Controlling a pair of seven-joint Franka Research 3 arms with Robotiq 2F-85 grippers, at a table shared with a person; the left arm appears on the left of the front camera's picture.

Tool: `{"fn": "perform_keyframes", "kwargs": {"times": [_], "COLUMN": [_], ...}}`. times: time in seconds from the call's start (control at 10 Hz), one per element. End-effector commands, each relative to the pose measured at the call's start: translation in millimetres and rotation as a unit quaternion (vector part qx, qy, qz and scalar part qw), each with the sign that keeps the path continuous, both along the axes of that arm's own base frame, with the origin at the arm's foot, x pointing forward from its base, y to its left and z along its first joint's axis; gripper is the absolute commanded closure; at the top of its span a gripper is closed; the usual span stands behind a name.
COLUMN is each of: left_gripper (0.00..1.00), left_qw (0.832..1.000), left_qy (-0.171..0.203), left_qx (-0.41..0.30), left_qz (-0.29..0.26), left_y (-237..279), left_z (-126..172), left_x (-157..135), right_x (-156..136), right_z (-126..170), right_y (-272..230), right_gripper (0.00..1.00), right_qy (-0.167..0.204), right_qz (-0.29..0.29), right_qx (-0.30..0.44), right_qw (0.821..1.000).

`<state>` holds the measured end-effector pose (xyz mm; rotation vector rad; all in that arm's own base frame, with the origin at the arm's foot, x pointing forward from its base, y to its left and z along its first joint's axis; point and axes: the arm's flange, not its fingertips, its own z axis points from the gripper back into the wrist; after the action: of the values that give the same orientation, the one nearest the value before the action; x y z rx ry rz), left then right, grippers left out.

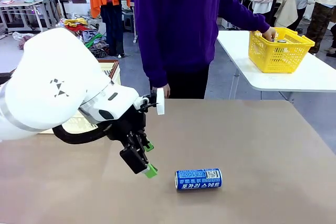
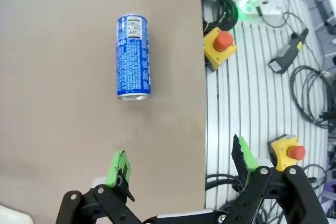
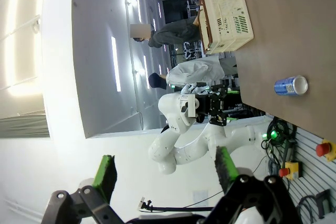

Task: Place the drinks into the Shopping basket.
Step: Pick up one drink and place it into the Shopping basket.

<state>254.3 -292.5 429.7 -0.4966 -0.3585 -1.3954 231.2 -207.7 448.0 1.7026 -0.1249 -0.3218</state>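
The brown table bears a blue can on its side and a cream basket.

The one thing I can read lies low in the middle of the front view: a slim blue aluminium can, on its side, with white Korean lettering along its body that reads 포카리 스웨트. Near its right end is a small white square patch with a dark code pattern, too fine to make out. In my left wrist view the can lies upper left, its patch toward the top; the tiny white print below is too small to read. At the left of the front view, the white rounded shell of my left arm bears small black triangular marks.
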Motion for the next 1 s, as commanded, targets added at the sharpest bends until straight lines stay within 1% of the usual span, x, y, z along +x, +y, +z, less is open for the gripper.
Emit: {"fn": "perform_keyframes", "kwargs": {"times": [0.0, 0.3, 0.4, 0.5, 0.6, 0.8, 0.9], "left_gripper": [0.0, 0.0, 0.0, 0.0, 0.0, 0.0, 0.0], "left_qw": [1.0, 1.0, 0.999, 0.998, 0.997, 0.995, 0.993], "left_qy": [0.01, 0.005, -0.01, -0.034, -0.047, -0.042, -0.036], "left_qx": [0.012, 0.005, 0.031, 0.046, 0.061, 0.086, 0.102], "left_qz": [0.026, 0.021, 0.035, 0.006, -0.013, -0.036, -0.044], "left_y": [9.0, 6.5, -25.1, -60.6, -82.8, -101.2, -110.9], "left_z": [2.6, -0.1, 0.4, -1.5, -1.1, -2.3, -13.0], "left_x": [5.1, 7.1, 12.2, 17.3, 21.2, 36.2, 42.0], "right_x": [-0.9, -0.9, -0.9, -0.9, -0.9, -0.9, -0.9], "right_z": [6.3, 6.3, 6.3, 6.3, 6.3, 6.3, 6.3], "right_y": [-1.3, -1.3, -1.3, -1.3, -1.3, -1.3, -1.3], "right_gripper": [0.0, 0.0, 0.0, 0.0, 0.0, 0.0, 0.0], "right_qy": [0.004, 0.004, 0.004, 0.004, 0.004, 0.004, 0.004], "right_qz": [0.0, 0.0, 0.0, 0.0, 0.0, 0.0, 0.0], "right_qx": [0.007, 0.007, 0.007, 0.007, 0.007, 0.007, 0.007], "right_qw": [1.0, 1.0, 1.0, 1.0, 1.0, 1.0, 1.0]}}
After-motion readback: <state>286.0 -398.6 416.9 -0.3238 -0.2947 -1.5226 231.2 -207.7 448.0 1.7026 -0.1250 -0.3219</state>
